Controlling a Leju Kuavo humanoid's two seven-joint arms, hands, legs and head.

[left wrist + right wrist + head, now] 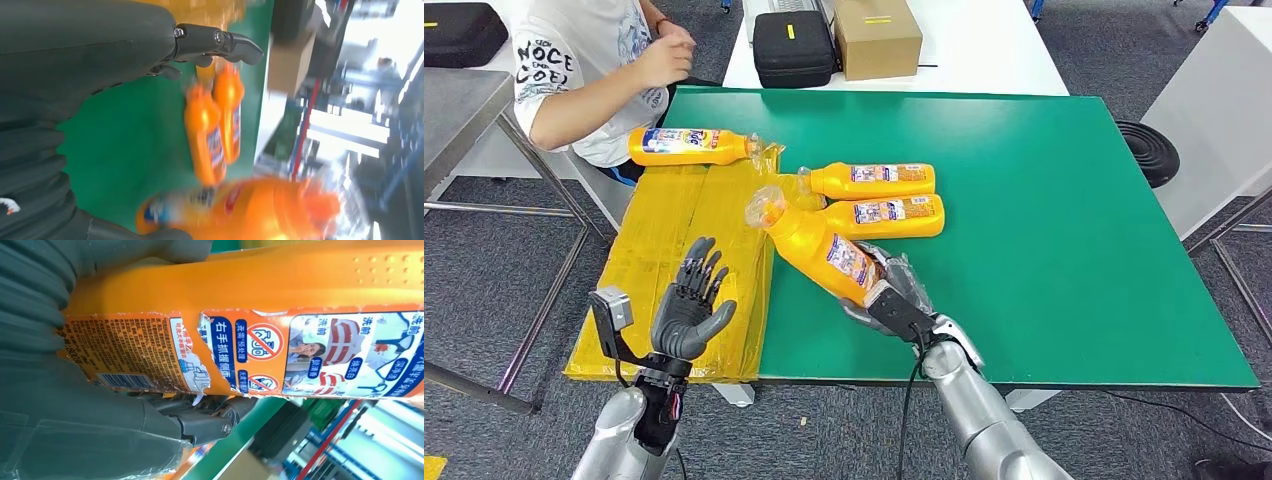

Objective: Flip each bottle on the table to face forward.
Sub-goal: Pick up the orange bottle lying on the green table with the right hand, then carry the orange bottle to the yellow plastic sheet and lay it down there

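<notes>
The right hand (pixel 894 290) grips the base of one orange bottle (pixel 816 248) and holds it tilted above the green surface (pixel 1064 220), near the front edge toward the left side, with the wrapped cap end (pixel 764 207) raised and pointing to the far-left corner. In the right wrist view the fingers (pixel 210 420) close under this bottle's torn label (pixel 240 352), where a barcode and small text can be read. Two more orange bottles lie flat just behind it, side by side and touching along their length: the nearer one (pixel 886 215) and the farther one (pixel 872 180), both with the label up and the cap toward the left edge. A fourth bottle (pixel 689 146) lies near the far-left corner, on the yellow wrapped packs (pixel 679 250) that sit along the left edge. The left hand (pixel 692 305) hovers over these packs near the front-left corner; it is empty, with the fingers spread and pointing forward. A person in a white printed shirt (pixel 574 60) sits beyond the far-left corner. Behind the far edge, a black case (pixel 794 45) and a cardboard box (pixel 876 35) stand on a white table (pixel 994 45).
</notes>
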